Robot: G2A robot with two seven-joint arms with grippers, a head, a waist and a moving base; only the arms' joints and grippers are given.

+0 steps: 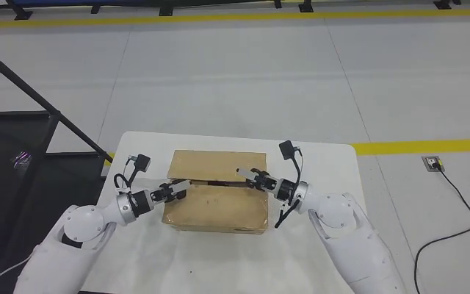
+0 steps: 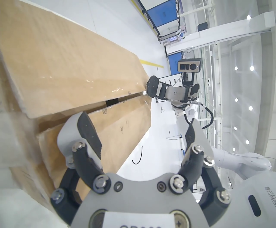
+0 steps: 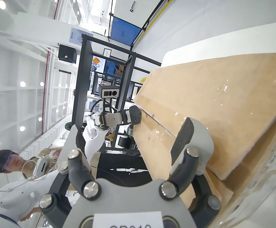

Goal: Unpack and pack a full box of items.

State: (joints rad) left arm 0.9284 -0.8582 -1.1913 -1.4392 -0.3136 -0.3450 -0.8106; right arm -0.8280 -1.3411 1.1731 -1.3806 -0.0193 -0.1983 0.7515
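I hold left jaws and right jaws apart at opposite ends of the box (image 1: 215, 209) seam (image 1: 217, 181), seemingly to part its flaps (image 1: 219, 163).

one cardboard box (image 1: 217, 163), one white table (image 1: 330, 169), two tools: left tool (image 1: 183, 187), right tool (image 1: 246, 176)

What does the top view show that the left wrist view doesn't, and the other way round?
Top view adds: the full outline of the white table with the cardboard box in its middle, a black frame on the floor beside it, and a floor socket. Left wrist view adds: blue wall panels, ceiling lights, and pen marks on one flap. Shared: the box with its top flaps nearly shut, and the left tool and right tool at opposite ends of the seam, both open.
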